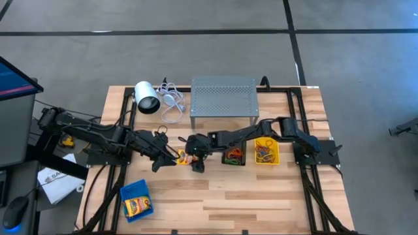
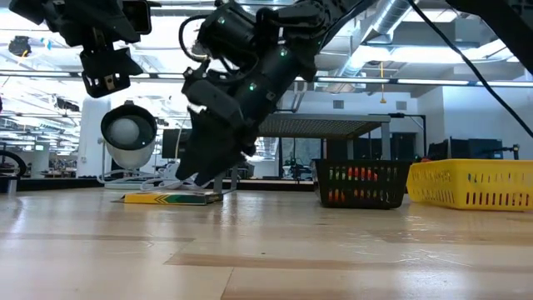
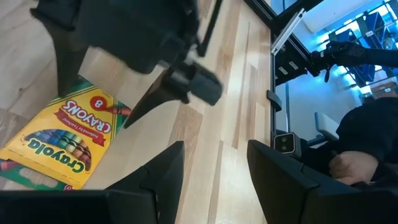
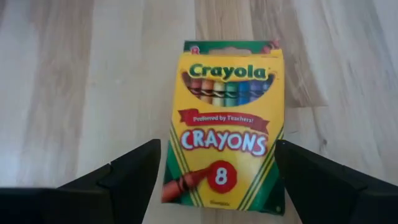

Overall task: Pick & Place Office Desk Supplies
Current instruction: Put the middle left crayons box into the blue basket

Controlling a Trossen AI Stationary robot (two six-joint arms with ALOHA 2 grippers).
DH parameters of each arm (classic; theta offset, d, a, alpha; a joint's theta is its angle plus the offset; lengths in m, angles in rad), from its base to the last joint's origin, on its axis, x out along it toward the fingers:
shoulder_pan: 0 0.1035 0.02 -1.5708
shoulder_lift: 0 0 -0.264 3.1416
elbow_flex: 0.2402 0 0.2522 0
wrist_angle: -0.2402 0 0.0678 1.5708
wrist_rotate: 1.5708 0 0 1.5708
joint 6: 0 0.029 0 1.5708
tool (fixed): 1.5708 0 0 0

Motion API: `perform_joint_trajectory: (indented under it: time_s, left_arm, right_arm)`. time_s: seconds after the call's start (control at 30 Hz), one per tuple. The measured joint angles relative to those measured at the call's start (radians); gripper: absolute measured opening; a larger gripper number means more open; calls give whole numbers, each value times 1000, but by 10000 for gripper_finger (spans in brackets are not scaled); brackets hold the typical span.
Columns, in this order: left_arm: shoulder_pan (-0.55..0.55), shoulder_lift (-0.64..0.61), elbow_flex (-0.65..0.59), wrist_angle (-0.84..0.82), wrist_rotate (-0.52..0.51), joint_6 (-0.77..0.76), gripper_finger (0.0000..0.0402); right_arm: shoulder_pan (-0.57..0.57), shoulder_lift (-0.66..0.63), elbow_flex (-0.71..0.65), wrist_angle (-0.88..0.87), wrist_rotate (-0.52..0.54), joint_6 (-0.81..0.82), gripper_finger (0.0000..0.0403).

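Observation:
A yellow crayon box (image 4: 227,124) lies flat on the wooden table, also seen in the high view (image 1: 179,156) and the low view (image 2: 171,197). My right gripper (image 4: 217,149) is open and slants down over the box, one finger on either long side; it also shows in the high view (image 1: 194,158). My left gripper (image 1: 162,156) is open and empty just left of the box, raised above the table (image 2: 104,75). A second crayon box lies in the blue bin (image 1: 136,200). The black bin (image 1: 233,155) and the yellow bin (image 1: 266,151) hold rubber bands.
The grey perforated stand (image 1: 223,98) is behind the bins at the far side. The white cylinder (image 1: 147,96) with its white cable lies far left. The blue bin sits near the front left edge. Bare wood lies in front of the grippers.

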Motion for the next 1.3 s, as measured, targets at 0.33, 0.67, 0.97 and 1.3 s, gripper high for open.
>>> perform_joint_trajectory:
  time_s: [0.33, 0.67, 0.97, 1.3]
  left_arm:
    - [0, 0, 0, 0, -1, 0, 172]
    - [0, 0, 0, -3, 1, 0, 172]
    - [0, 0, 0, -3, 11, -1, 172]
    - [0, 0, 0, -3, 28, -1, 172]
  right_arm:
    - [19, 57, 5, 14, 84, -57, 310]
    - [24, 94, 8, 23, 113, -67, 310]
    - [21, 27, -5, -17, 124, -63, 311]
    - [31, 26, -4, -20, 125, -79, 311]
